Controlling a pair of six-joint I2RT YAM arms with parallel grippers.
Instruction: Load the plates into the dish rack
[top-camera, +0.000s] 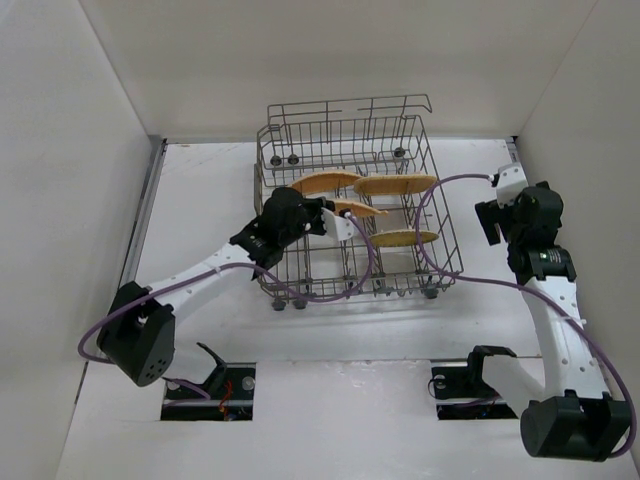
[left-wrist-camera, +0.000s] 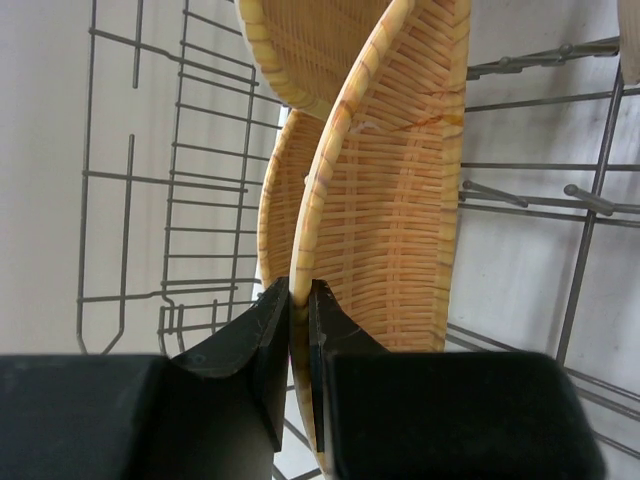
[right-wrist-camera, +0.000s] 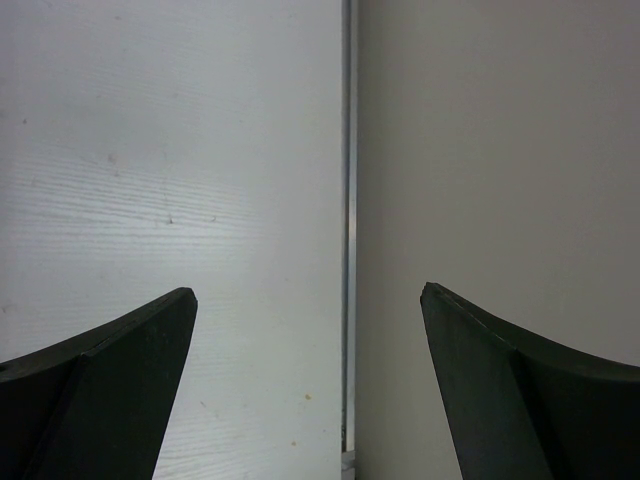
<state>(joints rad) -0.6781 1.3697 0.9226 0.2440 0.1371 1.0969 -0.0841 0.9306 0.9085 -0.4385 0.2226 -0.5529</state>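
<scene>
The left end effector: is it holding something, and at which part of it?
The left end effector is shut on the rim of one plate, on edge inside the dish rack. The right end effector is open, holding nothing.

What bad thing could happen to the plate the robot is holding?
The left gripper pinches the plate only at its thin rim, so it might slip or tip. It sits very close to another plate, so they might bump. It may also miss the tines of the rack and lean over.
</scene>
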